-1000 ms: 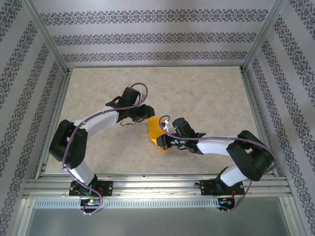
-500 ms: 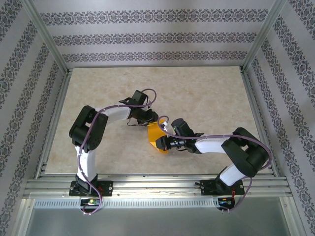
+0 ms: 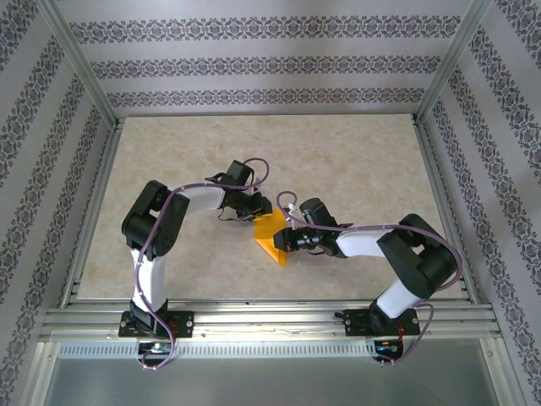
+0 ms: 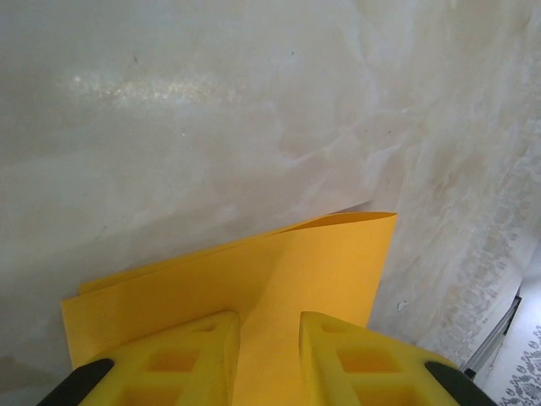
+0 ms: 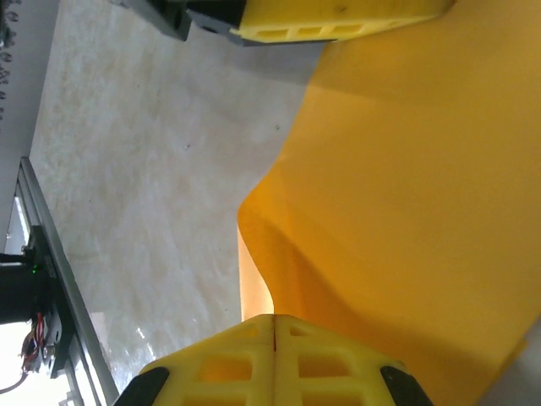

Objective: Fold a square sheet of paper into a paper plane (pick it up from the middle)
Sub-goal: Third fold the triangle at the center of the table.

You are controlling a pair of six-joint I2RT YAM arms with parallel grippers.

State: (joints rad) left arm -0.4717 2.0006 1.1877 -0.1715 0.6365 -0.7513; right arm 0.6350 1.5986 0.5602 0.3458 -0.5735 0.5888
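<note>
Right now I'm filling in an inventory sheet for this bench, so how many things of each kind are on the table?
Orange paper sheet: 1
Robot arms: 2 (left arm, right arm)
Total: 3

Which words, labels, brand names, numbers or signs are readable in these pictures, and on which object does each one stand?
There is no readable text anywhere.
The square sheet of paper: plain orange, nothing printed.
The left gripper and the right gripper: plain yellow fingers, no marks.
The walls: an ornamental pattern, no letters.
The arm bases: small parts, too small to read.
</note>
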